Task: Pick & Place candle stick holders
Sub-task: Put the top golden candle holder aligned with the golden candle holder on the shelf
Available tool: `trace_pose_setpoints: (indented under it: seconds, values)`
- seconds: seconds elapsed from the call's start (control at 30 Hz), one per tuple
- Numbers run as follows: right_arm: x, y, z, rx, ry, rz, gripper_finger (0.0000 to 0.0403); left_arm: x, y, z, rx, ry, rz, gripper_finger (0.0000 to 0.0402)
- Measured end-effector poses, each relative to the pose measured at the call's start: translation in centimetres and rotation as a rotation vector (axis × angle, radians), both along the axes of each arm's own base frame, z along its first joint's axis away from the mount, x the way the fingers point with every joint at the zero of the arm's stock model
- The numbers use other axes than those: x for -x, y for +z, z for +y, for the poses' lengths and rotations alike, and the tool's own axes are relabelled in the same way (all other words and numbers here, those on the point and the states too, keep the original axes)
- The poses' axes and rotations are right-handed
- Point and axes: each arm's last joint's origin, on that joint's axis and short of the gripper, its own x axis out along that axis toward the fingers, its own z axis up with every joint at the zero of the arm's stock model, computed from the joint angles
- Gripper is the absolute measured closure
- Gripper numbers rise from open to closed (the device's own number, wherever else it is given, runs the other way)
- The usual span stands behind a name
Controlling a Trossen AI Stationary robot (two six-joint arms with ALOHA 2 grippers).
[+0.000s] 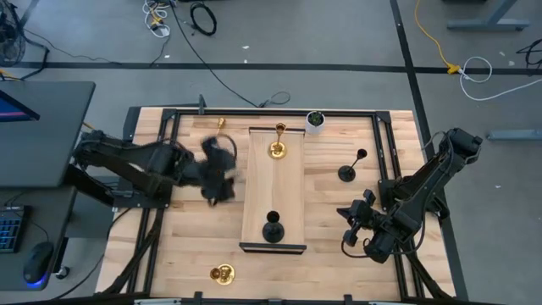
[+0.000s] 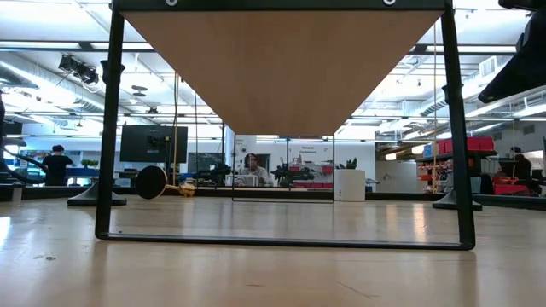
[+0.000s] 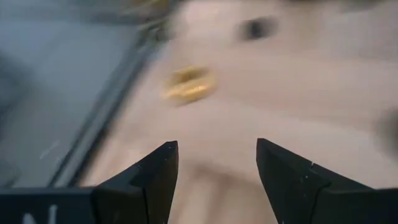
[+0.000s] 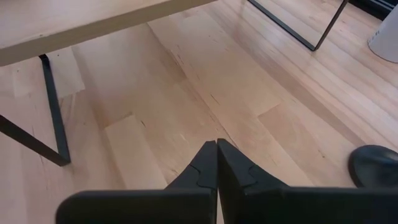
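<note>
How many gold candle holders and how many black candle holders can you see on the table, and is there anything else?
Shiny gold candle stick holders: 3 (one on the raised wooden shelf, one near the table's far edge, one near the front edge)
Matte black candle stick holders: 3 (one on the shelf, one standing right of it, one under the left gripper)
Small white pot with green plant: 1
Total: 7

A grey floor [image 1: 339, 42] surrounds the wooden bench [image 1: 339, 229], crossed by dark tape lines and loose cables [image 1: 199, 17]. A dark desk [image 1: 42, 127] stands at one side. Beyond the bench lies an open workspace with ceiling lights [image 2: 51, 72], a monitor [image 2: 153, 143] and seated people [image 2: 252, 169].
</note>
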Motion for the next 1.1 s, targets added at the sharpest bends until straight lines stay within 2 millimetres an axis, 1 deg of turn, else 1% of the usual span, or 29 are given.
trace_pose_setpoints:
  seconds: [0.1,0.2,0.33,0.43,0.53,0.6,0.73,0.87,1.1]
  values:
    - [0.0,0.0,0.0,0.0,-0.001,-0.008,0.0403,1.1,-0.1,3.2,0.034,0.208,0.031,0.0184]
    - [-0.1,0.1,0.0,0.007,-0.001,-0.017,0.0403,2.1,-0.2,6.7,0.118,0.352,0.063,0.0184]
    - [-0.1,0.1,0.1,0.009,0.01,-0.02,0.0403,3.0,-0.4,11.6,0.223,0.51,0.061,0.0184]
    - [-0.2,0.1,0.2,0.012,0.023,-0.022,0.0403,3.9,-0.7,14.8,0.335,0.6,0.05,0.0184]
    - [-0.3,0.2,0.3,0.022,0.037,-0.019,0.0403,4.4,-1.5,17.4,0.477,0.639,0.051,0.0184]
    - [-0.3,0.2,0.3,0.03,0.045,-0.016,0.0403,4.5,-2.1,19.0,0.507,0.655,0.066,0.0184]
    - [-0.3,0.2,0.3,0.031,0.046,-0.015,0.0403,4.3,-4.2,22.0,0.549,0.742,0.137,0.0184]
    - [-0.3,0.2,0.3,0.03,0.046,-0.016,0.0403,3.7,-6.7,24.4,0.63,0.771,0.209,0.0184]
    - [-0.3,0.2,0.3,0.034,0.05,-0.013,0.0403,2.6,-11.6,27.6,0.712,0.809,0.362,0.0186]
